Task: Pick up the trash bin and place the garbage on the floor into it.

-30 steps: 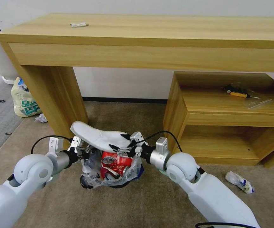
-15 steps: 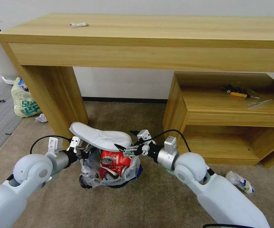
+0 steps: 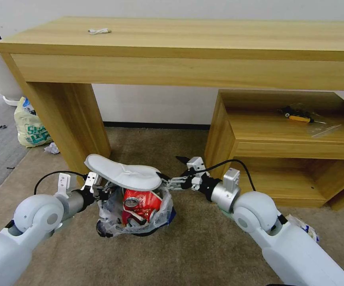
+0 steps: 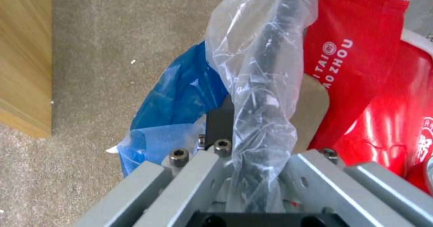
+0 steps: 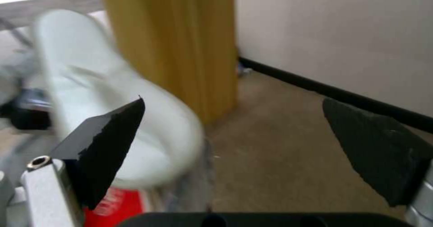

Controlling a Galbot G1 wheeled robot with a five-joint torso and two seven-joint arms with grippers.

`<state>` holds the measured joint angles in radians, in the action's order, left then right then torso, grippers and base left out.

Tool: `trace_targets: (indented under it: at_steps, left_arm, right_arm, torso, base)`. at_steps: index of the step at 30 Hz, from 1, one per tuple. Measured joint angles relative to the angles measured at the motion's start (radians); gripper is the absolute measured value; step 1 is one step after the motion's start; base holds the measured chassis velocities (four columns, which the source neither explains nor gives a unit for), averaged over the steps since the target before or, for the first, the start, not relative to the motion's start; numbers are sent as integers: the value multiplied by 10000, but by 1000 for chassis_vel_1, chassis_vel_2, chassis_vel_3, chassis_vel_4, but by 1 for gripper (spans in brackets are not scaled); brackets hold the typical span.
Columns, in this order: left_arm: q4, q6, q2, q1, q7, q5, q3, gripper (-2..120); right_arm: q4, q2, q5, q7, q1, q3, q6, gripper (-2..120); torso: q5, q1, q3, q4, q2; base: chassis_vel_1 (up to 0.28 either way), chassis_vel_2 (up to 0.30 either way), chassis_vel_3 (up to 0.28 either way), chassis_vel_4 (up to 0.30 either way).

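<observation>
The trash bin, black and lined with a crinkly clear bag, hangs just above the tan carpet floor. My left gripper is shut on its rim. The left wrist view shows that gripper clamped on the bagged rim beside a blue patch and a red wrapper. A white slipper lies across the top of the bin, over a crushed red can. My right gripper is open just right of the slipper. In the right wrist view that gripper holds nothing and the slipper lies beside it.
The wooden desk's leg stands close behind the bin. A low wooden shelf unit is at the right. Crumpled plastic lies on the carpet by my right arm. A yellowish knotted bag and a tissue lie far left.
My right gripper has drawn back to the right, away from the slipper, which stays lying on the bin. The bin and left gripper have shifted slightly left.
</observation>
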<state>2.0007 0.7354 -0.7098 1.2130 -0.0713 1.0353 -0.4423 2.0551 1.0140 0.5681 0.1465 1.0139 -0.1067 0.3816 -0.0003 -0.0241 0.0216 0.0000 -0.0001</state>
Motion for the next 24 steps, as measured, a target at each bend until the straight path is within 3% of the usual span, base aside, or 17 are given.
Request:
trace_targets:
  at_steps: [7,16,24]
  left_arm:
    - [41,0,-114,107,0,-16,-122,0]
    - [80,0,-104,115,12,22,-185,0]
    - [84,0,-90,129,23,28,-187,0]
  right_arm:
    - [127,214,-294,-596,1230,-851,-51,100]
    - [574,753,-926,-523,3653,-2721,-434,100]
    - [735,1010,-1019,-224,4507,-3644,-595,100]
  torso:
    - [-3,0,0,0,1]
    - [0,0,-1,-2,1]
    - [-1,0,-1,-2,1]
  base:
    - [0,0,0,0]
    - [0,0,0,0]
    - [0,0,0,0]
